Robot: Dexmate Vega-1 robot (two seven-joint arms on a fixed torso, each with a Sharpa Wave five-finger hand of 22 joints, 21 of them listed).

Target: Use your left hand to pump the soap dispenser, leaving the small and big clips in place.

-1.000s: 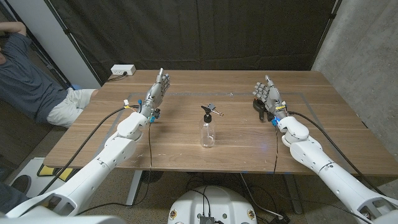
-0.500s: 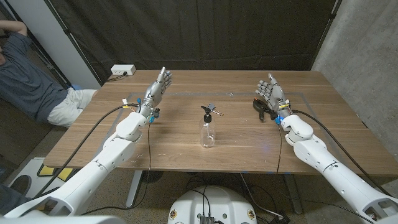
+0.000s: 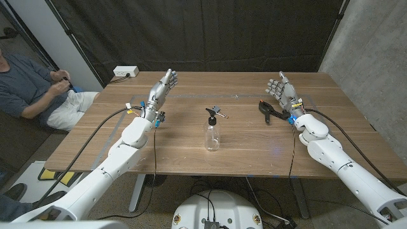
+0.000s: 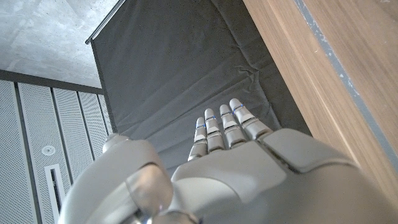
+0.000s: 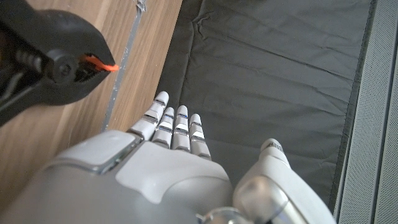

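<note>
The soap dispenser (image 3: 212, 130) stands upright near the middle of the surface (image 3: 191, 149), a clear bottle with a black pump head. Just behind it lies the small clip (image 3: 220, 112), and the big clip (image 3: 267, 111) rests well off to the right, below my right hand (image 3: 283, 94).

My left hand (image 3: 161, 91) is raised well to the left of the bottle, fingers straight and together, holding nothing. The right hand is likewise empty, fingers loosely spread.

My worries: the bottle looks light and narrow, so I judge that a sideways or off-centre press from the left could tip it rather than work the pump. If it topples backward, or if my fingers overshoot, the small clip would likely get nudged. The right hand is held well above the big clip, so a twitch would not shift it.

I cannot make out how much soap the bottle holds, nor which way the nozzle faces. In the right wrist view the big clip is cut off at the edge.
</note>
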